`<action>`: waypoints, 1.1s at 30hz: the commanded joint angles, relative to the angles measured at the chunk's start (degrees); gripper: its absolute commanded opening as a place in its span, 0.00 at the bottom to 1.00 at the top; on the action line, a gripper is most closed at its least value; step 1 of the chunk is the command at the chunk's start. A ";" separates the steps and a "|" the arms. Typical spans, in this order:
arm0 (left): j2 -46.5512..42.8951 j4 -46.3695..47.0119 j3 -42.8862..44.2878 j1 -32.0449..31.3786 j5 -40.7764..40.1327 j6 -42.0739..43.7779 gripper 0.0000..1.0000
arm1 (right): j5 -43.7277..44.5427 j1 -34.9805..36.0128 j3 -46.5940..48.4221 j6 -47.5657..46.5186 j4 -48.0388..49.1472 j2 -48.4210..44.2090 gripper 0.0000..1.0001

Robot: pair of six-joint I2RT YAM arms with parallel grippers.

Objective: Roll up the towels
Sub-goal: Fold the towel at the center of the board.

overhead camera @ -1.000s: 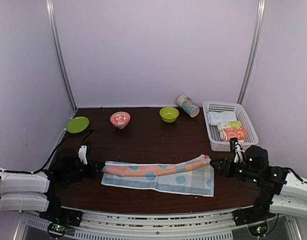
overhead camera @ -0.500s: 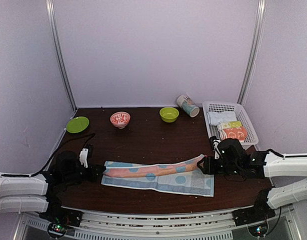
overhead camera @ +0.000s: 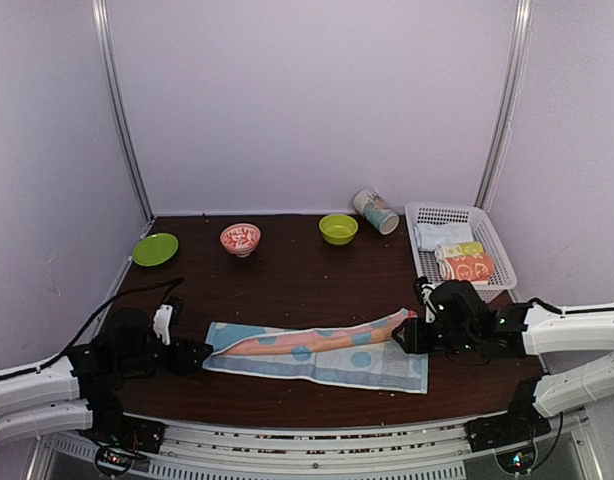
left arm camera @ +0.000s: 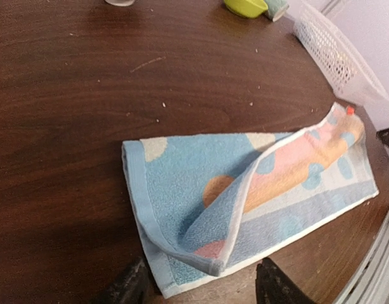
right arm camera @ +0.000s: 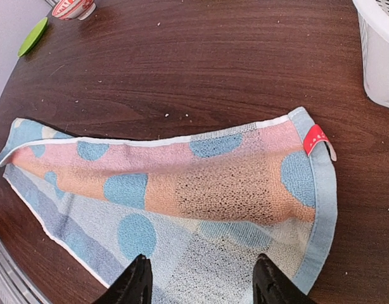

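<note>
The light blue towel [overhead camera: 317, 350] with coloured dots lies flat near the table's front edge, its far long edge folded over towards me into a loose pink-orange flap. My left gripper [overhead camera: 194, 355] is open at the towel's left end, and the folded corner [left arm camera: 235, 259] lies just ahead of its jaws, untouched. My right gripper [overhead camera: 402, 335] hangs open over the towel's right end [right arm camera: 245, 190], near the red tag [right arm camera: 316, 140], holding nothing. The orange towel [overhead camera: 468, 266] sits rolled in the basket.
A white basket [overhead camera: 492, 245] at the right rear also holds a yellow-green roll [overhead camera: 459, 249] and a pale roll [overhead camera: 439, 235]. Along the back stand a green plate [overhead camera: 155, 248], a red patterned bowl [overhead camera: 240, 238], a green bowl [overhead camera: 338, 228] and a tipped cup [overhead camera: 375, 211].
My left gripper has opened, let go of the towel's left end and drawn back slightly. My right arm has shifted slightly inward and lower at the towel's right end.
</note>
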 commanded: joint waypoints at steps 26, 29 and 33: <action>33.39 -24.82 35.45 -0.92 -3.61 -23.40 0.25 | 2.95 0.56 4.57 1.31 -3.70 -1.59 0.55; 33.58 -26.42 38.60 -0.97 -4.95 -20.11 0.25 | 3.10 0.59 4.61 1.21 -3.48 -1.17 0.55; 39.09 -24.89 40.70 -0.90 -2.63 -17.33 0.20 | 2.76 0.57 5.01 1.49 -2.80 0.01 0.54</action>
